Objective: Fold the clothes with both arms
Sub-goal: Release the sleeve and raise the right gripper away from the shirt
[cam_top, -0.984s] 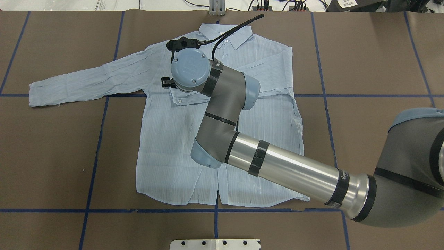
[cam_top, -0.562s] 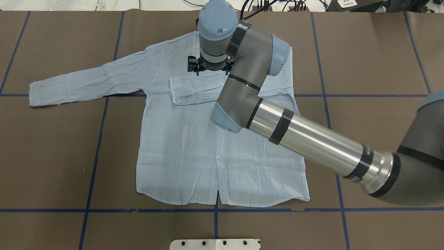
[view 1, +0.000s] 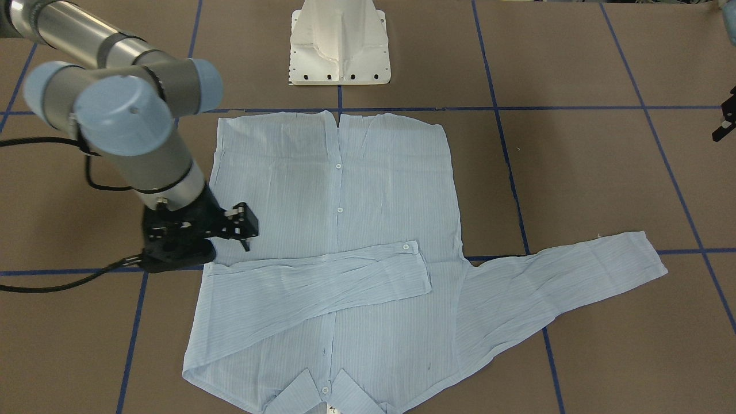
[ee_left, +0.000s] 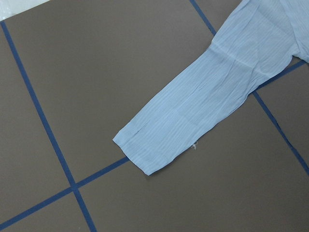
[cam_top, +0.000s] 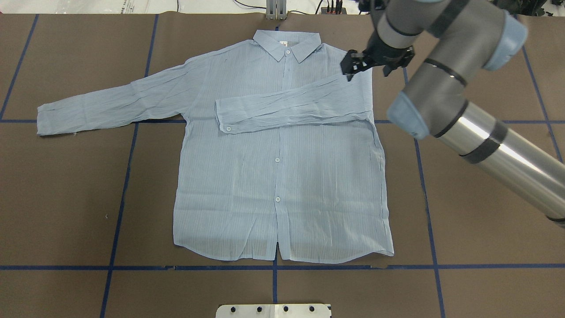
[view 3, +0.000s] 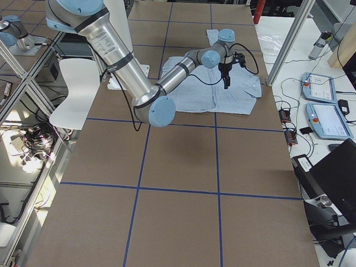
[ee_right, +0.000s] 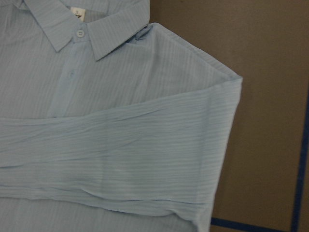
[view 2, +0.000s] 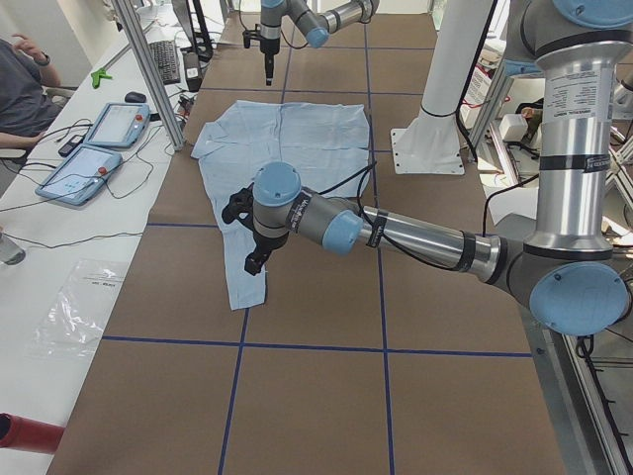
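One light blue, finely striped shirt (cam_top: 273,176) lies flat and buttoned on the brown-covered table (cam_top: 66,198), its collar toward the far edge and its hem toward the white pedestal (view 1: 339,57). The folded sleeve (cam_top: 291,108) on the robot's right lies across the chest, cuff button up. The other sleeve (cam_top: 110,104) stretches out flat to the robot's left.

The right gripper (cam_top: 370,66) is at the shirt's right shoulder edge. The left gripper (view 2: 252,252) is off to the side of the outstretched cuff. The right gripper's jaws stand wide open; I cannot tell how wide the left one's jaws stand. The right arm (cam_top: 499,150) slants over the table beside the shirt, off the cloth.

Blue tape lines (cam_top: 132,267) grid the cover, and brown surface flanks the shirt on both sides. Past the collar edge runs a desk with teach pendants (view 2: 114,124), where a person (view 2: 20,74) sits.
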Controlling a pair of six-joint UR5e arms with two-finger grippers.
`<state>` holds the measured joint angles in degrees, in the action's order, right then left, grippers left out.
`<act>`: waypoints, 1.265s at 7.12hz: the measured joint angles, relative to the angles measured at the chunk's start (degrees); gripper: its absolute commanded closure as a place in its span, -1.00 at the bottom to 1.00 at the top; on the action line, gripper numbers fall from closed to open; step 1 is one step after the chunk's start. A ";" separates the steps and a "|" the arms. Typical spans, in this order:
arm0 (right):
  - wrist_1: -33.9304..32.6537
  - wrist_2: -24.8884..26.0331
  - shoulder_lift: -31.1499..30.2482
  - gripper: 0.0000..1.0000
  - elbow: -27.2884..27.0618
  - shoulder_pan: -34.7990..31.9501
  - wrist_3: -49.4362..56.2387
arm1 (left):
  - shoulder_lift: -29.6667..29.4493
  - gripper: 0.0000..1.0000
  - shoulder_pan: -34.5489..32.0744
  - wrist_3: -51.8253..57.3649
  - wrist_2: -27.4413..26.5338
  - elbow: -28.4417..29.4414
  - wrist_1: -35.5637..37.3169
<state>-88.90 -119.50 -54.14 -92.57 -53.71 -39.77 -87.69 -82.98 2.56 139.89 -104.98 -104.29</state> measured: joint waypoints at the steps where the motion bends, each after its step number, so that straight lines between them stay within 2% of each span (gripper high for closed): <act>1: -1.87 -1.40 -6.18 -1.00 -4.90 -3.37 7.31 | 0.03 -1.00 0.86 -3.32 -0.14 1.71 -2.67; 3: -1.60 -3.86 -19.25 -1.00 -12.10 -9.29 16.55 | 0.28 -1.00 1.77 -11.12 -1.49 6.67 -11.23; 5: -0.92 -8.20 -29.36 -1.00 -15.50 -17.22 25.92 | 0.53 -1.00 3.45 -18.74 -6.85 10.30 -18.84; 7: -0.93 -9.92 -37.43 -1.00 -17.57 -22.58 30.24 | 0.43 -1.00 5.49 -25.50 -9.97 15.82 -28.40; 9: -1.31 -11.16 -41.46 -1.00 -17.69 -25.11 30.74 | -0.38 -1.00 8.06 -32.07 -14.85 19.64 -34.36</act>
<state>-90.20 -130.66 -95.59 -110.26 -78.82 -9.03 -88.08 -74.92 -29.50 125.04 -85.34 -138.65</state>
